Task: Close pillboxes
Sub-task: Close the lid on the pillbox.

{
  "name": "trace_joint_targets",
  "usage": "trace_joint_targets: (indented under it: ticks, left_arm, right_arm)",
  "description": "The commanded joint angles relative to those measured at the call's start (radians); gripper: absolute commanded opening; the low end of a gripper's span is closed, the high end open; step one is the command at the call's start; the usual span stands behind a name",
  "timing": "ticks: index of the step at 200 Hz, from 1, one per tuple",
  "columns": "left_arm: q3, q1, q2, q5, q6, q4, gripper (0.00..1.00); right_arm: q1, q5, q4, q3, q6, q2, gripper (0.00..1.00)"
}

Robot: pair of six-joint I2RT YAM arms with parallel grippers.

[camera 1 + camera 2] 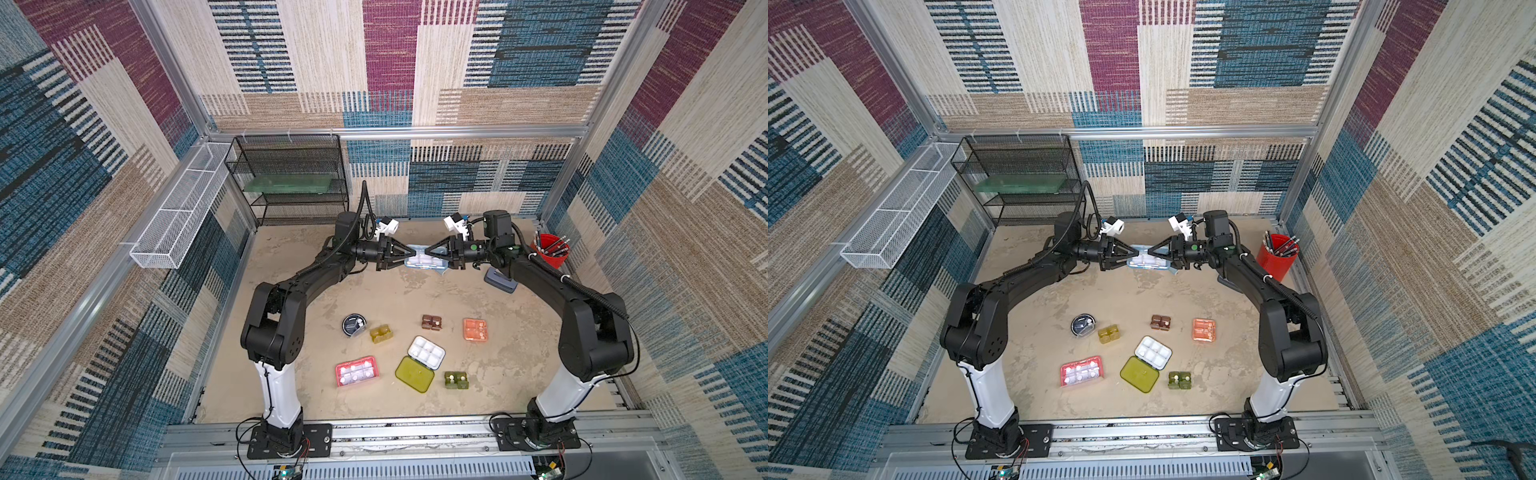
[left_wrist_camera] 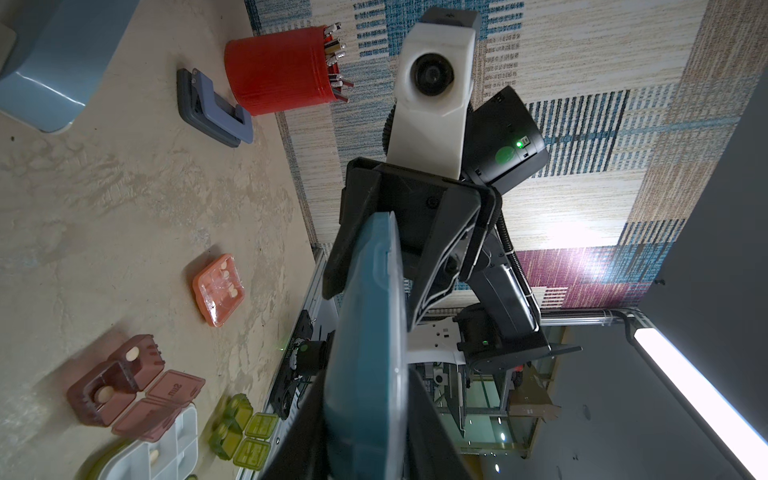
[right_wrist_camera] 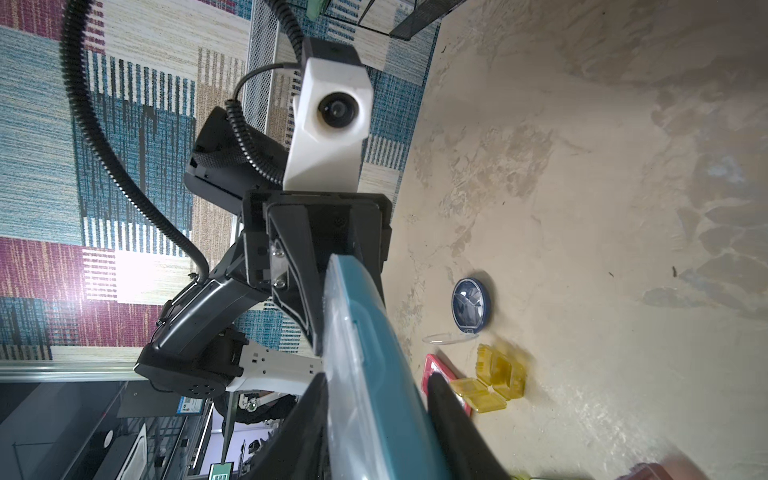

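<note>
At the far end of the table (image 1: 374,299), the left gripper (image 1: 412,252) pinches the light blue pillbox (image 1: 422,262). The right gripper (image 1: 429,252) straddles its other end, grip unclear. Press evenly until it snaps shut.

The light blue box (image 1: 422,261) is up off the desk (image 1: 519,374) at the back, face up. One end is pinched in my left hand (image 1: 414,252), and the other sits between my right hand's (image 1: 427,252) fingers. Everything else is spread across the desk out front:

- round black box (image 1: 354,325)
- amber box (image 1: 381,333), flaps open
- brown box (image 1: 432,322), flaps open too
- orange box (image 1: 475,329)
- pink box (image 1: 357,371), white pills showing
- dark green box (image 1: 456,380), open
- yellow-green lid (image 1: 414,374), flopped flat beside its white tray (image 1: 427,352)
</note>
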Motion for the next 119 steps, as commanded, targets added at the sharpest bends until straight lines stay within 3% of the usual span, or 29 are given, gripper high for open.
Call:
trace_joint_targets:
  ticks: [1,79,97,119]
  left_arm:
    - [-0.006,-0.003,-0.006,-0.010,0.025,-0.015,0.19]
    - [0.004,-0.003,0.000,-0.010,0.023,-0.022,0.19]
    - [0.007,-0.004,0.001,-0.012,0.015,-0.021,0.33]
    - [0.010,-0.004,0.000,-0.015,0.003,-0.014,0.43]
  right_arm:
    - [0.006,0.008,0.045,0.008,0.018,-0.001,0.38]
    - [0.009,0.014,0.060,-0.010,0.027,-0.017,0.30]
    - [0.007,0.016,0.081,-0.022,0.044,-0.021,0.30]
    - [0.008,0.020,0.109,-0.027,0.066,-0.019,0.30]
